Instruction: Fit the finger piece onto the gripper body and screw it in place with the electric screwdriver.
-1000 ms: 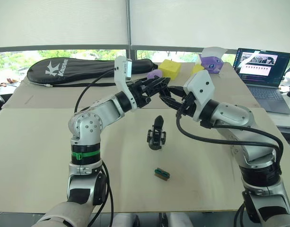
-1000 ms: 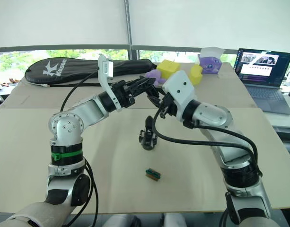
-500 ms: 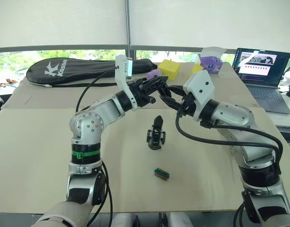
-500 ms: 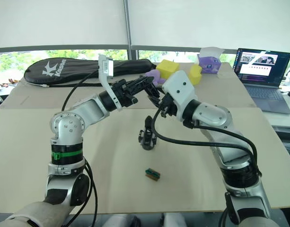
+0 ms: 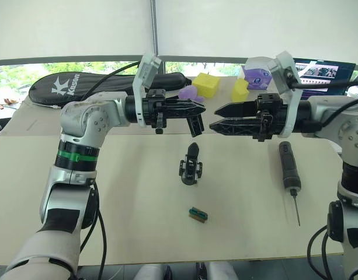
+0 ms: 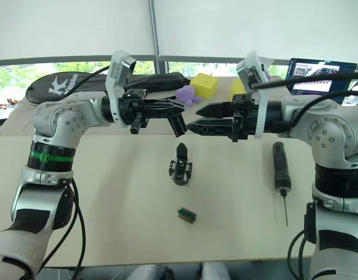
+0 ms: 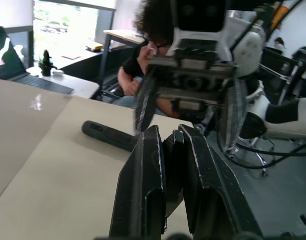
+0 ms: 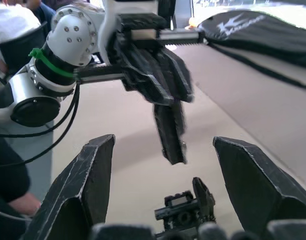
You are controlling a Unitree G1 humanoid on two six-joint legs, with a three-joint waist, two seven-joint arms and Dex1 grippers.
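Your left hand (image 5: 190, 111) grips the finger piece (image 5: 197, 123) at frame centre. Right hand (image 5: 222, 118) is released. Gripper body (image 5: 191, 165) below and screwdriver (image 5: 287, 168) at right lie on the desk (image 5: 138, 221); fitting and screwing remain.

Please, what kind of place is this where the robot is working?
Probably an office or a robotics lab. A laptop stands open on a table by the windows, a person sits at a desk nearby, and a black racket bag lies on the table.
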